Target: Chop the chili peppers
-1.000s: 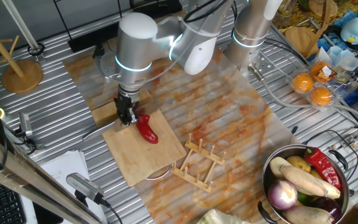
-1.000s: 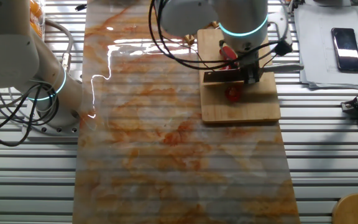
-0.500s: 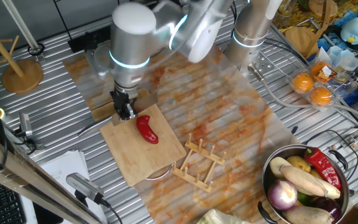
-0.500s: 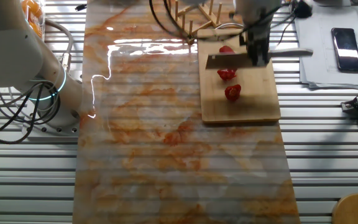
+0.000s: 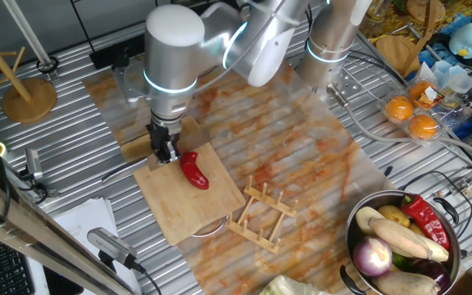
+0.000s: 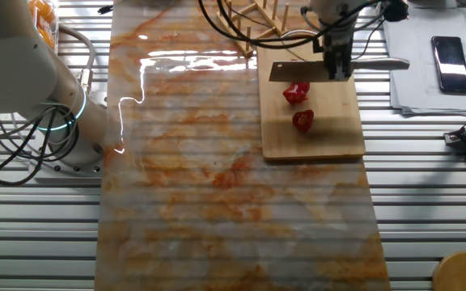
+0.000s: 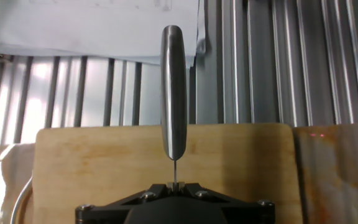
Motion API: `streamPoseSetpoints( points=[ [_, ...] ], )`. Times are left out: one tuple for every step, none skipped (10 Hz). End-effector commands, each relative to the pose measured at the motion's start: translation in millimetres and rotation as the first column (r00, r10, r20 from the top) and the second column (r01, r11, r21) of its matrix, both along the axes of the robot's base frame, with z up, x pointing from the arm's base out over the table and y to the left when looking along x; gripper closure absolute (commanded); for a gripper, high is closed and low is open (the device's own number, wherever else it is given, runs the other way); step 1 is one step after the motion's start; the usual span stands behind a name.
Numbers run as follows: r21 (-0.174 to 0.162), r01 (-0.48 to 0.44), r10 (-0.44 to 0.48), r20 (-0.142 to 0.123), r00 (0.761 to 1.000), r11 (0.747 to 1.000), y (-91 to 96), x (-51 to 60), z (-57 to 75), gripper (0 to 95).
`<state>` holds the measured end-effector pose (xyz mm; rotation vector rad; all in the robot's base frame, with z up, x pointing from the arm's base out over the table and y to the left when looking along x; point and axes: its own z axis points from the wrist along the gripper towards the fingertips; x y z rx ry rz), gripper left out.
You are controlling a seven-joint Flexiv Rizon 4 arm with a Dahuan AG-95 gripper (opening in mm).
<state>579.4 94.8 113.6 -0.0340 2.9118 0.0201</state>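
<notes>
**The other fixed view: cleaver held over a partly cut chili**

The other fixed view shows the gripper (image 6: 336,65) clamped on a knife (image 6: 298,72), its flat rectangular blade held edge-down at the far end of the bamboo cutting board (image 6: 314,133). The chili peppers (image 6: 297,92) lie on that board as red pieces: one just under the blade, and a second chunk (image 6: 302,120) a little apart toward the board's middle.

In one fixed view the gripper (image 5: 166,148) stands at the board's (image 5: 183,205) upper corner, right beside the pepper (image 5: 193,170), which reads there as one curved glossy red shape.

In the hand view the steel handle (image 7: 173,99) runs straight away from the closed fingers, above the board (image 7: 104,162); no pepper shows there.

A wooden dish rack (image 5: 260,211) sits beside the board, and a pot of mixed vegetables (image 5: 400,242) stands well apart.
</notes>
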Motion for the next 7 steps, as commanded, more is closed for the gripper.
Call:
streamPoseSetpoints(
  points=[
    [-0.003,0.011,-0.011,-0.003,1.000,1.000,-0.6,-3.0,1.2,95.0],
    [-0.003,0.013,-0.013,-0.003,1.000,1.000,-0.8,-2.8,0.4,95.0],
    [-0.002,0.016,-0.016,-0.005,1.000,1.000,-1.2,-2.2,-1.2,95.0],
    [0.000,0.022,-0.022,-0.003,1.000,1.000,-0.9,-1.7,-0.9,95.0],
    [0.001,0.029,-0.029,-0.001,1.000,1.000,-0.6,-1.3,-0.6,95.0],
    [0.000,0.041,-0.041,-0.001,0.999,0.999,0.5,-0.3,0.2,95.0],
    [0.001,0.052,-0.052,-0.002,0.999,0.999,2.5,-0.2,0.3,95.0]
  ],
)
